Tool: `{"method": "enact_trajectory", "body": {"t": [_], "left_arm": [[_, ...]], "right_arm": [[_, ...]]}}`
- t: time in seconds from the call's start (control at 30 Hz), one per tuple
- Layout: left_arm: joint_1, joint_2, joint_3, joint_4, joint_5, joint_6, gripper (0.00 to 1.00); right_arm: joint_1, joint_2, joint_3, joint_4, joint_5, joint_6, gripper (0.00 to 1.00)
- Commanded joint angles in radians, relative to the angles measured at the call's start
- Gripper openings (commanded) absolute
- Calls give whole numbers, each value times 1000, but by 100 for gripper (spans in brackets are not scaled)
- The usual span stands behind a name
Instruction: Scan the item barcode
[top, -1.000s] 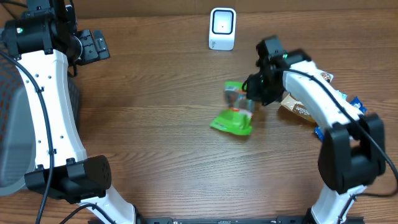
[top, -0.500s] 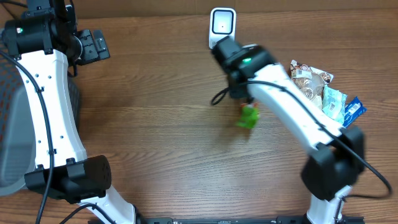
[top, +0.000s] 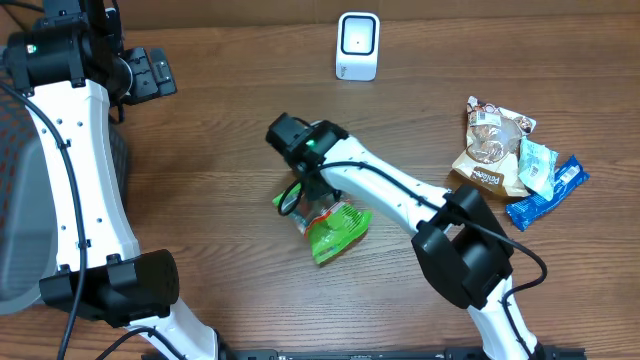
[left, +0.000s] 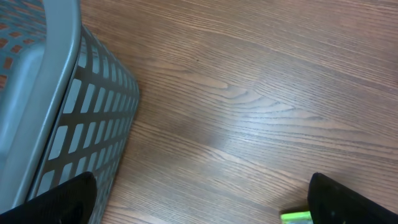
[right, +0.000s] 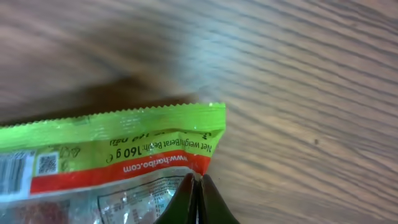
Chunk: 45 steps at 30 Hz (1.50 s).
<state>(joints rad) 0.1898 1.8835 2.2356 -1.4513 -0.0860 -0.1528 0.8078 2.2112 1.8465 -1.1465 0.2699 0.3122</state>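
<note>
Okay, status at this frame. We had the right gripper (top: 308, 198) out over the middle of the wooden table (top: 220, 250), jaws together and clamped on the green Haribo bag (top: 336, 230). From overhead the bag hung just below and right of the gripper, tilted, with a shadow beside it. We couldn't tell whether it touched the table.

On the right wrist view the two fingertips (right: 185, 198) met with no gap between them. They pinched the bag (right: 124, 143) by the clear panel under its red band. We read "www.haribo.com" and "160 g" there, upside down for that camera. The barcode (right: 11, 175) sat at the far left of the frame, partly cut off, with a small QR code (right: 46, 163) just beside it. That printed face pointed at the wrist camera.

The white barcode scanner (top: 357, 46) stood at the far edge of the table, well apart from the bag, with its dark window visible from above.

The left gripper (top: 150, 72) was parked at the far left corner with fingers spread wide and nothing between them. On its own wrist view (left: 199, 193) we saw mostly bare wood in the gap, with a green edge of the bag at the bottom, and the grey slotted basket (left: 81, 118) was near the left finger.

The remaining snack packets were piled at the right side, a brown packet (top: 488, 150) touching the blue packets (top: 548, 180), all well apart from the bag.
</note>
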Motion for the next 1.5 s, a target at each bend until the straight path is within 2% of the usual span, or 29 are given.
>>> {"method": "enact_trajectory", "body": {"t": [0.0,0.23,0.33,0.5,0.73,0.77,0.9,0.93,1.0,1.17,1.33,1.47], "left_arm": [[-8,10,5,0,2,19,100],[-8,10,5,0,2,19,100],[-8,10,6,0,2,19,100],[-8,10,5,0,2,19,100],[-8,10,5,0,2,19,100],[-8,10,5,0,2,19,100],[-8,10,5,0,2,19,100],[-8,10,5,0,2,19,100],[-8,10,5,0,2,19,100],[-8,10,5,0,2,19,100],[-8,10,5,0,2,19,100],[-8,10,5,0,2,19,100]], "right_arm": [[-45,-23,101,-38,-35,-29,4],[-203,-23,298,-243,-326,-233,4],[-276,-23,386,-341,-341,-243,4],[-310,-23,520,-439,-183,-224,4],[-199,-8,530,-452,27,-149,4],[-195,-5,530,-444,27,-140,18],[-266,-2,530,-441,-83,-118,59],[-306,0,529,-448,-150,-120,67],[-386,7,529,-467,-285,-150,77],[-576,29,451,-454,-637,-299,83],[-649,29,245,-352,-732,-398,91],[-657,29,93,-241,-753,-407,95]]}}
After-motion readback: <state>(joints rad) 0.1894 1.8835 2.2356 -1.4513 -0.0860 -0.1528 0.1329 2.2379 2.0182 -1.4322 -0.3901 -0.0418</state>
